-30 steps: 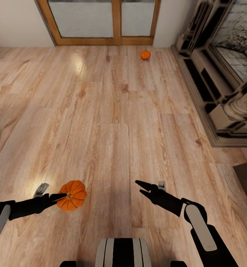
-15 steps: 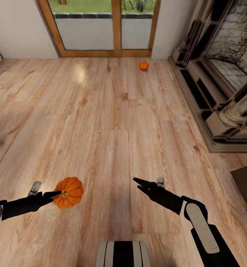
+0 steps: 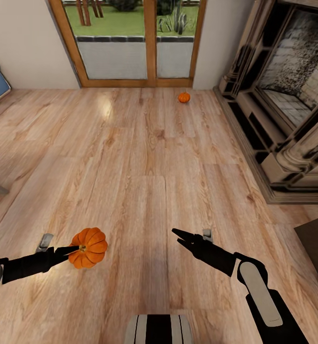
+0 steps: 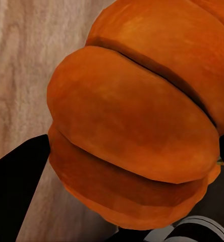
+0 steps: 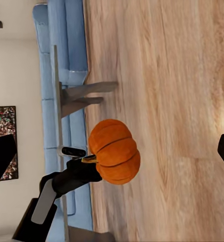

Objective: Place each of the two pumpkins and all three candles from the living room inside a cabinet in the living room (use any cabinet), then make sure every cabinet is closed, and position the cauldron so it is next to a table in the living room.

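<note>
Head view showed no readable writing; the left hand [image 3: 76,249] was grasping a pumpkin [image 3: 88,247], while the right hand [image 3: 176,237] beside it stayed released.

Bright-orange ribbed pumpkins [image 3: 88,247] [image 3: 184,97], black left hand [image 3: 71,250], pale wood-grain floor [image 3: 144,172].

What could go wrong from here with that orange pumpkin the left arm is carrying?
1. The round, ribbed orange pumpkin sits at the very tip of the left gripper, so a jolt while driving might shake it loose onto the wooden floor.
2. It is round, so if dropped it would likely roll away.
3. The second small orange pumpkin lies far off near the glass door and could be forgotten.
</note>
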`<state>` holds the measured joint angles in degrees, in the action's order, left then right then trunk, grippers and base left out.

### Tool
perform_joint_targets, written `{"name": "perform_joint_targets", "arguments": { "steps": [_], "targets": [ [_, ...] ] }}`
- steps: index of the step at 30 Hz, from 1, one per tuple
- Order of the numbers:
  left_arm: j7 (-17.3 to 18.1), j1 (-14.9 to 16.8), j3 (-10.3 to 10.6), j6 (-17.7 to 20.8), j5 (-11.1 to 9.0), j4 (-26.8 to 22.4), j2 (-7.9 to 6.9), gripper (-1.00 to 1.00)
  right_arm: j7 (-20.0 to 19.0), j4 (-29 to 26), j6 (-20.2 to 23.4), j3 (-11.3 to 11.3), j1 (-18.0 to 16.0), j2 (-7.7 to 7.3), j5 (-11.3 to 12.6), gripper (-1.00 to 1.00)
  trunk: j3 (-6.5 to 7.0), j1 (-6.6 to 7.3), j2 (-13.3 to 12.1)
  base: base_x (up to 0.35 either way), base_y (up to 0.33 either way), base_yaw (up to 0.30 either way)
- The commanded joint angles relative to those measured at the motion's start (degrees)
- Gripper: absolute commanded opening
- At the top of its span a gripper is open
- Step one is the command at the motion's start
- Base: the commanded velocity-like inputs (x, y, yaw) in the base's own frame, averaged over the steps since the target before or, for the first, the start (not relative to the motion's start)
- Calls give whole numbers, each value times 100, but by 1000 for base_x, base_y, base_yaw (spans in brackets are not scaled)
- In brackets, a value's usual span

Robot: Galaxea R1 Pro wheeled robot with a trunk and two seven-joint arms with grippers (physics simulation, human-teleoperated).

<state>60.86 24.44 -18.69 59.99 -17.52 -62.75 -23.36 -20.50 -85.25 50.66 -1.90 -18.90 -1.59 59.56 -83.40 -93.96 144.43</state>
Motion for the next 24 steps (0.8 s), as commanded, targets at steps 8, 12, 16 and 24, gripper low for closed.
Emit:
{"name": "perform_joint_targets", "arguments": {
  "steps": [8,12,16,24],
  "targets": [
    [-3,0,0,1,3,8,1,-100,10,-5,-12,-1,0,1,-13,100,178,20,-11,0,0,0],
    [-3,0,5,1,8,9,6,-100,11,-4,-20,-11,0,1,-39,100,267,31,-16,0,0,0],
    [-3,0,4,1,11,9,5,-100,11,-1,-28,-18,0,8,-48,100,355,41,-22,0,0,0],
    [-11,0,5,1,20,9,7,-100,13,18,-388,-33,0,2,-39,100,532,62,-32,0,0,0]
  ]
}}
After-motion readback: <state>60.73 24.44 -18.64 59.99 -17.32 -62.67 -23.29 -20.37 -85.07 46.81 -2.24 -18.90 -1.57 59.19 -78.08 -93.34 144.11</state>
